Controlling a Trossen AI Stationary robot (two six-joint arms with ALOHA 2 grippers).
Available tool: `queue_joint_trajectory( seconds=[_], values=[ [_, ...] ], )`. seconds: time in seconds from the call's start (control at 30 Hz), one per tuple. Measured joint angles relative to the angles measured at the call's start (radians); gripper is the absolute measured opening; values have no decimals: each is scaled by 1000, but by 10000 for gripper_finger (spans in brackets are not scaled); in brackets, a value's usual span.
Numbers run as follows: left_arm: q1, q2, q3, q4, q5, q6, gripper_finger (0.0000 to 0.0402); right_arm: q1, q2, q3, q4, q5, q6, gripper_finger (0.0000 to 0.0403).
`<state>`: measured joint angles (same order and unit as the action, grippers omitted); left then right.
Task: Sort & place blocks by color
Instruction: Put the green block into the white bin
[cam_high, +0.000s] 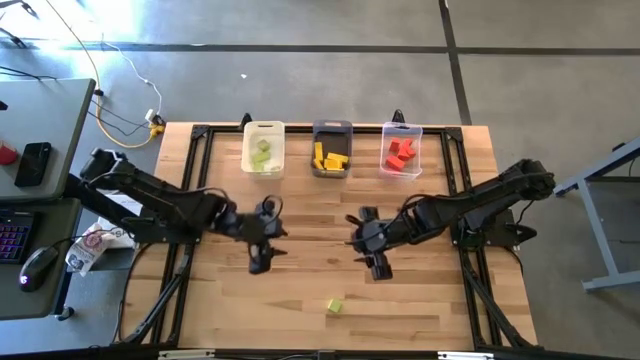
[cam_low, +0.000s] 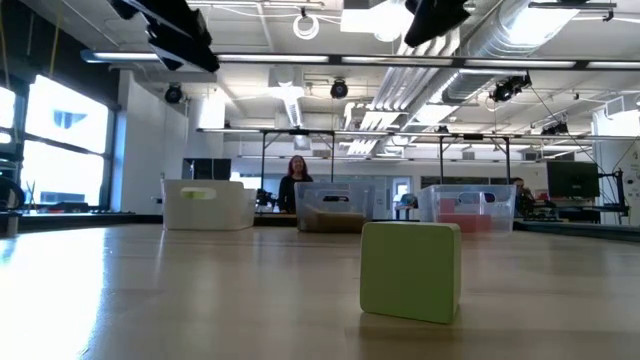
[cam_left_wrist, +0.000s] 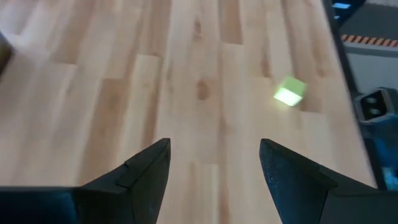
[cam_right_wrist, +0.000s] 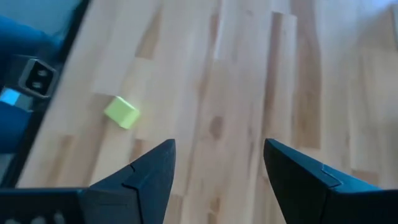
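One light green block (cam_high: 335, 307) rests on its base on the wooden table near the front edge; it stands close in the low view (cam_low: 411, 271) and shows in both wrist views (cam_left_wrist: 290, 92) (cam_right_wrist: 122, 112). My left gripper (cam_high: 260, 262) hovers open above the table's middle, left of centre and far of the block. My right gripper (cam_high: 379, 267) hovers open right of centre, also far of the block. Both have nothing between their fingers. Green blocks (cam_high: 262, 153) lie in the white bin, yellow ones (cam_high: 331, 157) in the dark grey bin, red ones (cam_high: 400, 153) in the clear bin.
The white bin (cam_high: 264, 129), dark grey bin (cam_high: 331, 128) and clear bin (cam_high: 402, 130) stand in a row at the table's far edge. A desk with keyboard and mouse (cam_high: 38, 266) is off the table's left side. A person (cam_low: 296, 183) stands in the room beyond.
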<state>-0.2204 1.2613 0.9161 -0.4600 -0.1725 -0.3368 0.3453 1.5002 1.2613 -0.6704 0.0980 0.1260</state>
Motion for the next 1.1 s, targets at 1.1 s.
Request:
queue_joint_trajectory(
  seconds=[1.1],
  values=[
    [-294, 1, 0, 9, -153, -438, 234, 203, 208, 0, 411, 3, -11, 232]
  ],
)
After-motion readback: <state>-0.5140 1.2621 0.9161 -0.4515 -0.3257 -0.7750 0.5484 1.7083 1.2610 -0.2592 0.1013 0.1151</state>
